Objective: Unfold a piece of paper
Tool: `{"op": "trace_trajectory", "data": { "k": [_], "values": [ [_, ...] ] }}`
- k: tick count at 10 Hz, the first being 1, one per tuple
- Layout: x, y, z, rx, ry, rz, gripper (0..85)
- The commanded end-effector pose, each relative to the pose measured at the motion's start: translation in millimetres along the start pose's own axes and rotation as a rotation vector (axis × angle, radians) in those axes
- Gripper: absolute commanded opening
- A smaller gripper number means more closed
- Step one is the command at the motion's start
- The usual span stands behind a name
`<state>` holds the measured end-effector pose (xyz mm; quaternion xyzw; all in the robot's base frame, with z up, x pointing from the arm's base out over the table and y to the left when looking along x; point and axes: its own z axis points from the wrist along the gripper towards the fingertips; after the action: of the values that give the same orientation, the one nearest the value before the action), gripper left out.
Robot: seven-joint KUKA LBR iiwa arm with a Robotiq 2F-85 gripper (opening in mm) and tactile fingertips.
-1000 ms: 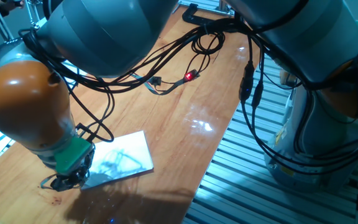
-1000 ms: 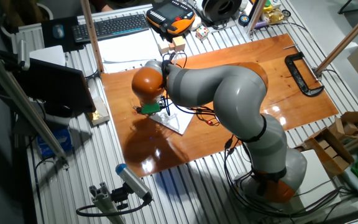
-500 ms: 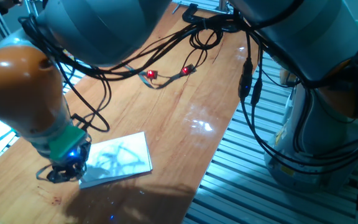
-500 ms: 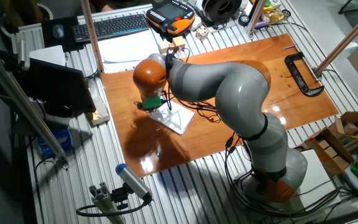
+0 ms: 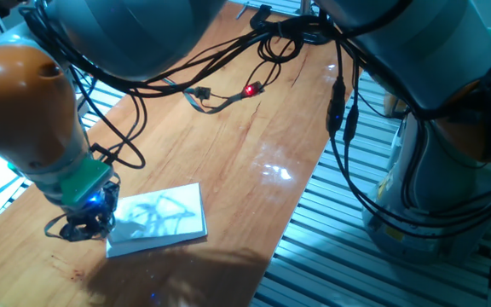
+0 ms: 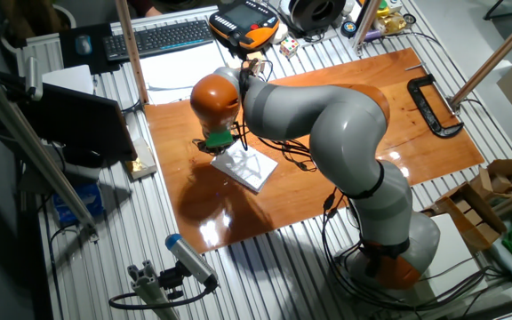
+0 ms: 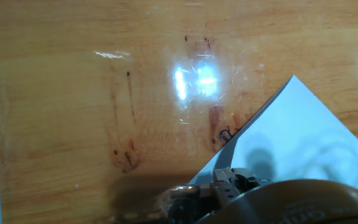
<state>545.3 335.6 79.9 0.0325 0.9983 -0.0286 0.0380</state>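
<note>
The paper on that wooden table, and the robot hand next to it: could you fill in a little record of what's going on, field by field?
surface: wooden table
paper: piece of paper, white, still folded, top layer lifted at the gripper
gripper: gripper low at the paper's edge
gripper state: cannot tell whether open or shut
contact: fingers at one edge; a grip cannot be confirmed
cables: black cables trailing over the table, one red light
other: black clamp at the far table edge
</note>
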Motion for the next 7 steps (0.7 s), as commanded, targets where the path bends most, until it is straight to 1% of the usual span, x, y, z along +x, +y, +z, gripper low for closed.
{"op": "trace_trajectory", "data": {
  "k": [1, 2, 4, 6, 7],
  "values": [
    [-0.8, -0.7, -0.6, -0.002, 0.002, -0.006, 2.0],
    [-2.1, -1.6, -1.1, 0.000, -0.003, -0.039, 2.0],
    [-4.7, -4.1, -2.3, -0.015, 0.002, -0.096, 2.0],
    [-7.2, -7.1, -1.1, -0.040, 0.009, -0.163, 2.0],
    [-7.7, -7.8, -1.9, -0.039, 0.010, -0.183, 2.0]
  ]
}}
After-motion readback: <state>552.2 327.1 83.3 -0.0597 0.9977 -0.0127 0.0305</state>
